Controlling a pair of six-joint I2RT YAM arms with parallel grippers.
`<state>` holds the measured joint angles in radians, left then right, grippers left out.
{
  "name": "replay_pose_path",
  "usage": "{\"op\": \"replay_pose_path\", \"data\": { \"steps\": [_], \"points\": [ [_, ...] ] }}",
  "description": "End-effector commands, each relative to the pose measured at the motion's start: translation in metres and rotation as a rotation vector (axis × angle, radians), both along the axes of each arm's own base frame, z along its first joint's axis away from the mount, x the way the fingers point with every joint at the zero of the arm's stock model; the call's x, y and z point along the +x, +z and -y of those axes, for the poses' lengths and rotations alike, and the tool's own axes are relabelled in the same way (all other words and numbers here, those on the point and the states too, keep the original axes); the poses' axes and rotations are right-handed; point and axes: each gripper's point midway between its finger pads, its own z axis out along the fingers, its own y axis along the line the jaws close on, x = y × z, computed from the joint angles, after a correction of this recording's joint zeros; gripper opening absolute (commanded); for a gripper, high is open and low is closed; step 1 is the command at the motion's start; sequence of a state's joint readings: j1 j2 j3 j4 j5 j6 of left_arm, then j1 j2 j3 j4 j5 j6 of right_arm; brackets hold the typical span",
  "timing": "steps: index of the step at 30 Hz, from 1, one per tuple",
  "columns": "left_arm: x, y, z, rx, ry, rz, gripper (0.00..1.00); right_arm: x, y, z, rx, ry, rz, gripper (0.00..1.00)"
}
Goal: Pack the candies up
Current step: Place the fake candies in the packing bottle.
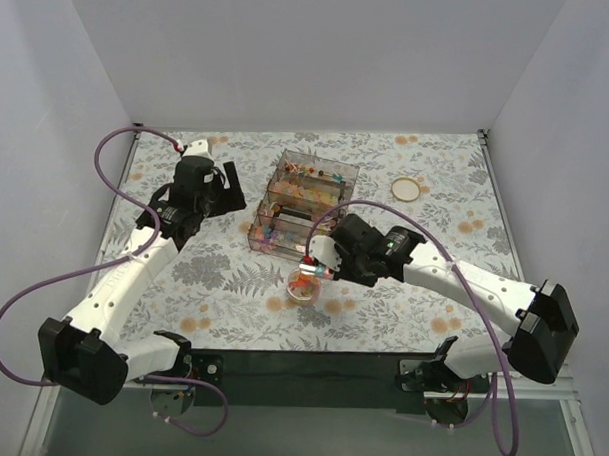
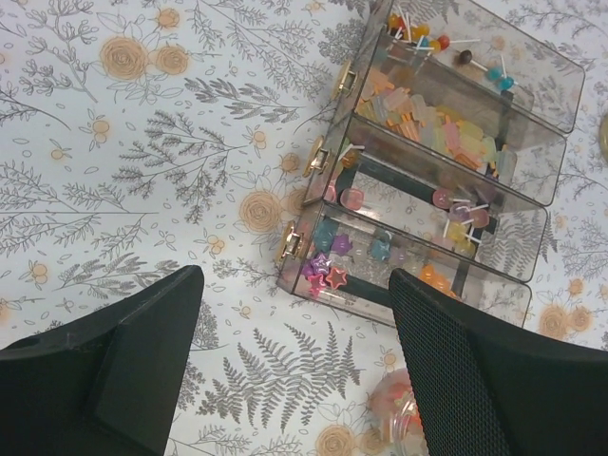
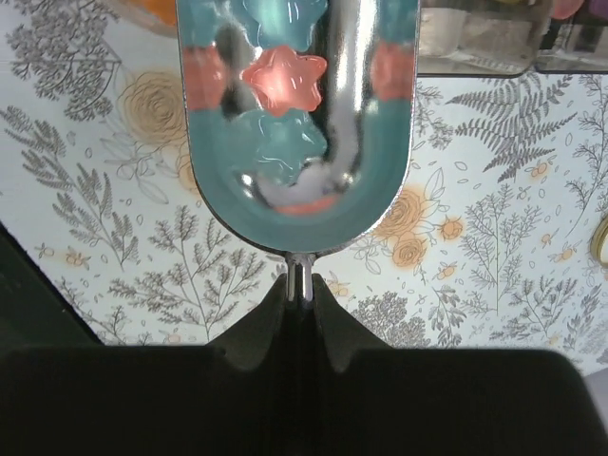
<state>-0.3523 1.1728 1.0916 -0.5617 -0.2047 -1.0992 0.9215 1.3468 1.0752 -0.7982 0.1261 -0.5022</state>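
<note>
My right gripper [image 1: 314,256] [image 3: 299,285] is shut on the thin handle of a shiny metal scoop [image 3: 299,123]. The scoop holds star-shaped candies, one pink [image 3: 283,78] and two teal [image 3: 282,144]. In the top view the scoop [image 1: 309,269] hangs just above a small clear jar [image 1: 302,286] full of orange and red candies. The jar shows blurred in the left wrist view [image 2: 399,418]. My left gripper [image 1: 226,190] [image 2: 294,285] is open and empty, above the cloth to the left of a clear compartment box [image 1: 303,203] [image 2: 437,171] that holds sorted candies.
A round cream lid [image 1: 406,188] lies on the flowered tablecloth at the back right. White walls close in the table on three sides. Purple cables loop off both arms.
</note>
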Motion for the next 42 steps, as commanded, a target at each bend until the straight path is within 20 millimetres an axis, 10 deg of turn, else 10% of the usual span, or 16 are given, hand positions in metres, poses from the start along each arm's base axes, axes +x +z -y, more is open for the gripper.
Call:
{"op": "replay_pose_path", "data": {
  "steps": [1, 25, 42],
  "points": [
    [0.002, -0.007, -0.006, 0.032, 0.014, -0.005, 0.78, -0.019, 0.003, 0.016, -0.142, 0.002, 0.024, 0.01],
    [-0.005, -0.021, -0.004, 0.036, -0.011, -0.032, 0.78, -0.014, 0.035, 0.014, -0.632, 0.103, 0.328, 0.01],
    [-0.005, -0.026, 0.002, 0.037, -0.033, -0.048, 0.78, -0.017, 0.055, -0.001, -0.498, 0.043, 0.316, 0.01]
  ]
}}
